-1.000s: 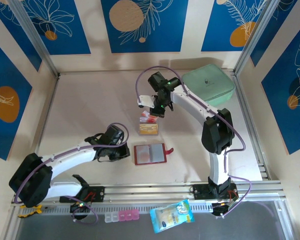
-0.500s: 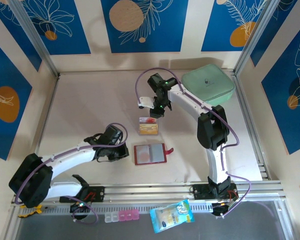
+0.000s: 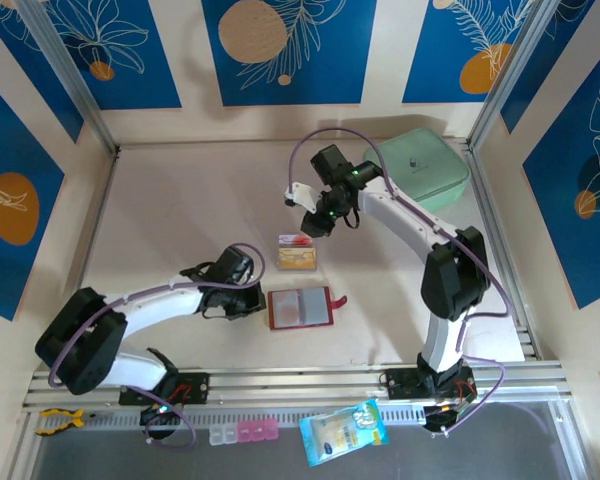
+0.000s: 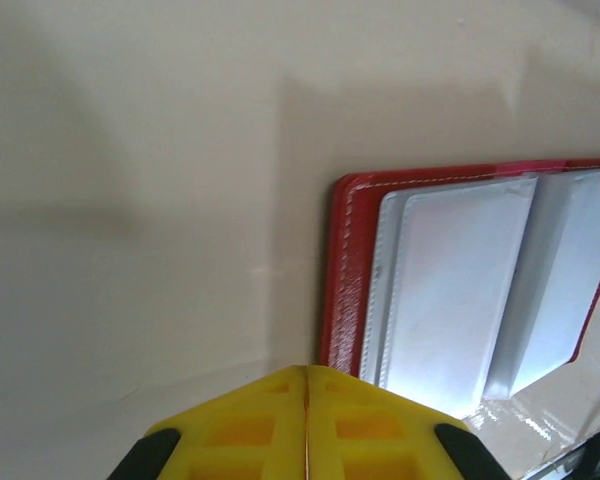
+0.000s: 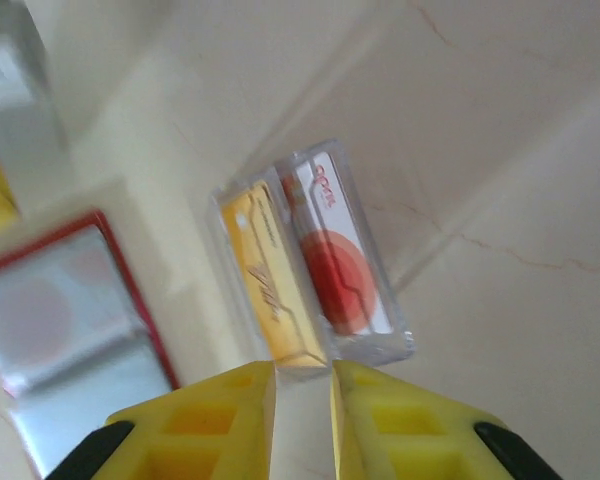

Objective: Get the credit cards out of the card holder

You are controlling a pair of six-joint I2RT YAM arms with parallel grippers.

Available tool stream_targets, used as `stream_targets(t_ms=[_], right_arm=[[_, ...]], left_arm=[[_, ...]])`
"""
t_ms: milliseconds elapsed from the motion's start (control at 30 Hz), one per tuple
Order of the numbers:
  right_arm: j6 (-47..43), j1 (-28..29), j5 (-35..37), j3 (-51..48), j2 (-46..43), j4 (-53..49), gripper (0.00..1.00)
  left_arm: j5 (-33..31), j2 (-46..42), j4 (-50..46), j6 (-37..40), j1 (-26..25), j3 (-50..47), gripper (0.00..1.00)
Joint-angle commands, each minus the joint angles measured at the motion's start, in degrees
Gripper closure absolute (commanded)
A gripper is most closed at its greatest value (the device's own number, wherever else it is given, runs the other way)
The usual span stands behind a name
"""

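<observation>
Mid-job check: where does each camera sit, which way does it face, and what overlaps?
Top external: above and behind the bases, looking down on the table and both arms.
Left wrist: faces down past its shut fingers at the open card holder.
Right wrist: faces down past slightly parted fingers at the credit cards.
Shared: card holder shows in all three views.
</observation>
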Motion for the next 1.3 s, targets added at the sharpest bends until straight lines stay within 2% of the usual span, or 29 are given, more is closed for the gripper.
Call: stream_targets(t_ms=[0,233,433,567,700,800,1200,1267], right_arm=[[17.08,0.22,-5.98,-6.15,-4.07,6.07,0.79],[44.65,0.91,-9.69,-20.62,-11.98,17.12,0.81],[61.04,2.55,-12.87,-33.49,-18.73,27.93,0.85],[66.19,3.57,-11.17,-37.27,-20.78,28.99,0.90],[70.87,3.61,-13.05,-39.85,-21.53,30.06,0.93],[71.99,4.12,-14.86,-40.52,-20.86,30.43,1.00],[73.62,7.85,-12.93,-41.97,-19.39,32.20,1.00],[74.23,7.90,-13.55,-41.73,-18.46,32.11,0.94]], left_arm=[[2.37,2.22,3.11,0.45,-0.86,2.35,0.92],[1.27,4.51,4.33,-0.88,-2.89,2.79,0.94],[0.09,4.80,3.43,-1.13,-3.62,2.39,0.95],[0.37,5.28,3.84,-1.51,-4.10,2.13,0.96],[-0.68,4.72,2.51,-1.70,-4.52,2.00,0.96],[-1.22,3.86,1.68,-1.86,-4.63,1.75,0.96],[-0.70,5.15,1.72,-1.64,-4.69,0.94,0.96],[-1.16,5.30,1.26,-1.50,-4.68,1.07,0.97]])
